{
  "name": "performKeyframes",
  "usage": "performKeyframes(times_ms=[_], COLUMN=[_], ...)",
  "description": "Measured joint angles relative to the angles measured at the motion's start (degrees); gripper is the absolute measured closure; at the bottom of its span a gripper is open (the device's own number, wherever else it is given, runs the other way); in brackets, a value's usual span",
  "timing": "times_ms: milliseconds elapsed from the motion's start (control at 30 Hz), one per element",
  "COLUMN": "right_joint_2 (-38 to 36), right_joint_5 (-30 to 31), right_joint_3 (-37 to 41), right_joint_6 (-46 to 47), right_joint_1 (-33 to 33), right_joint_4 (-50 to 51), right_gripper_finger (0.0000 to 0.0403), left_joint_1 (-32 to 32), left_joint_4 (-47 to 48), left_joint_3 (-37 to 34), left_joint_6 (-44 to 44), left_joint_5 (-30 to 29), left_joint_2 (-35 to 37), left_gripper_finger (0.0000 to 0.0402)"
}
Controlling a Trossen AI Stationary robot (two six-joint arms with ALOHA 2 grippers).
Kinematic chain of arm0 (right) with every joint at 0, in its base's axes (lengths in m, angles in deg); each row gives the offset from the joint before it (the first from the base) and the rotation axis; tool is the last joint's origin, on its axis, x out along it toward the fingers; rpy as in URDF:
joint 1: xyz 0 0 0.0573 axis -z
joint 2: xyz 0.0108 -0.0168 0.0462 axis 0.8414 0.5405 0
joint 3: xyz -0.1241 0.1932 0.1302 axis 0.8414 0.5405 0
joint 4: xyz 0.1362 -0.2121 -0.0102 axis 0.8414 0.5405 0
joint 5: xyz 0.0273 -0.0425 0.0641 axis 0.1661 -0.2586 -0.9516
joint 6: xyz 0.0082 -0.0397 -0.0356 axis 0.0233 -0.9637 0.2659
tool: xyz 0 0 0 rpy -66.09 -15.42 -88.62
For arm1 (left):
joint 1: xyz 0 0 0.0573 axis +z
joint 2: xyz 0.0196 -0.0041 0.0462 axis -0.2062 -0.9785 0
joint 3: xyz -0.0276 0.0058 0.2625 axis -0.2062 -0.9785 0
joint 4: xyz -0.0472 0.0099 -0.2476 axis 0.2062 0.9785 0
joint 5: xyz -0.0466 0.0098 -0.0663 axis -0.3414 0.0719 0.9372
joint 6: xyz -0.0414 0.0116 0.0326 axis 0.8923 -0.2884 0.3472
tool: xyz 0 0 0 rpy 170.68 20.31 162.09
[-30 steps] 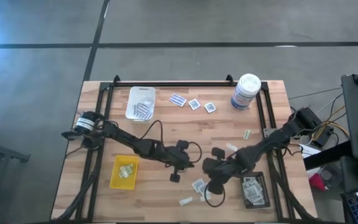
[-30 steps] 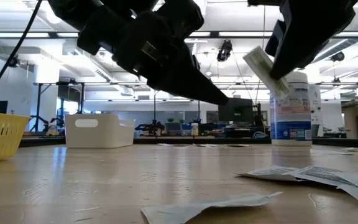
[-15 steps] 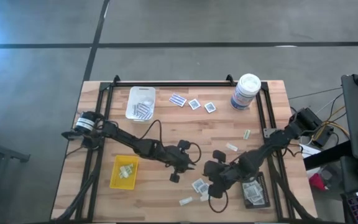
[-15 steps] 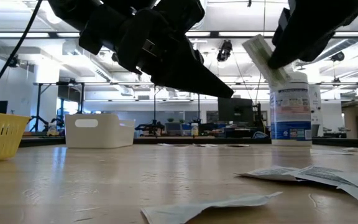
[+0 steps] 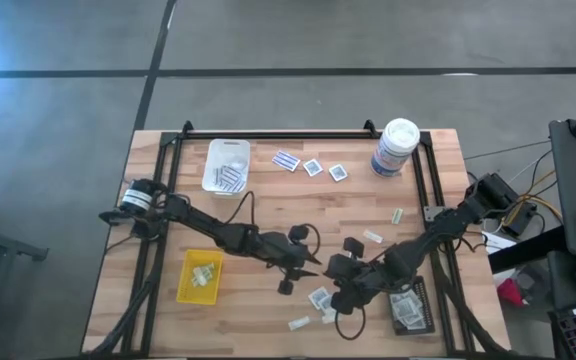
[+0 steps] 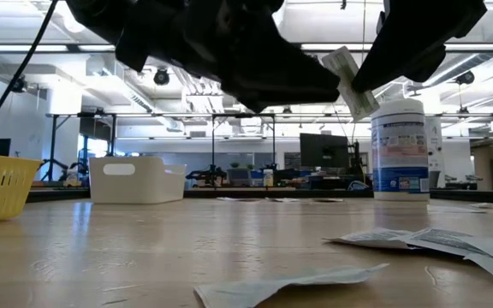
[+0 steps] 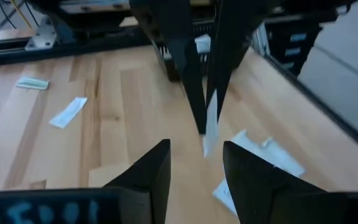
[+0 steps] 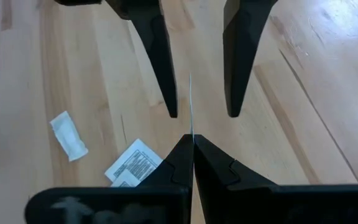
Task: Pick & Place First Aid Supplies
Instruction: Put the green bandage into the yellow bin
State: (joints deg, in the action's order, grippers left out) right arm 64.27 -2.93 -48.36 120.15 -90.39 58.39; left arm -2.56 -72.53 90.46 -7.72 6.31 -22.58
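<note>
— Above the table's middle, the right gripper [image 8: 191,142] pinches a thin packet [image 6: 346,79] edge-on, right between the left gripper's [image 7: 194,163] spread fingers.

— So the left should close squarely on the packet before the right lets go?

— I'd judge so.

white canister [image 5: 396,147], white tray [image 5: 226,165], yellow tray [image 5: 200,276], black tray [image 5: 409,306] on wooden table [image 5: 268,200]

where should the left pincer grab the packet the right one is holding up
Take the packet by its free end, the part past the shut right pincer, closing on its two flat faces. Come straight in from opposite that pincer: the packet is thin and held by one end, edge-on to the open left pincer.
</note>
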Motion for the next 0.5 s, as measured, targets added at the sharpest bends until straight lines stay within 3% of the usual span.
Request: performKeyframes(times_ms=[333,500], right_joint_2=[0.00,0.00], right_joint_5=[3.02,3.04], right_joint_3=[0.02,0.13], right_joint_6=[-0.04,-0.04], right_joint_1=[0.00,0.00], right_joint_4=[-0.13,-0.13], right_gripper_finger=[0.0394,0.0394], left_joint_1=[0.00,0.00], left_joint_4=[-3.47,-3.76], left_joint_3=[0.00,0.00], left_joint_6=[2.15,2.19], left_joint_5=[0.96,1.00], left_joint_2=[0.00,0.00], left_gripper_finger=[0.0264,0.0297])
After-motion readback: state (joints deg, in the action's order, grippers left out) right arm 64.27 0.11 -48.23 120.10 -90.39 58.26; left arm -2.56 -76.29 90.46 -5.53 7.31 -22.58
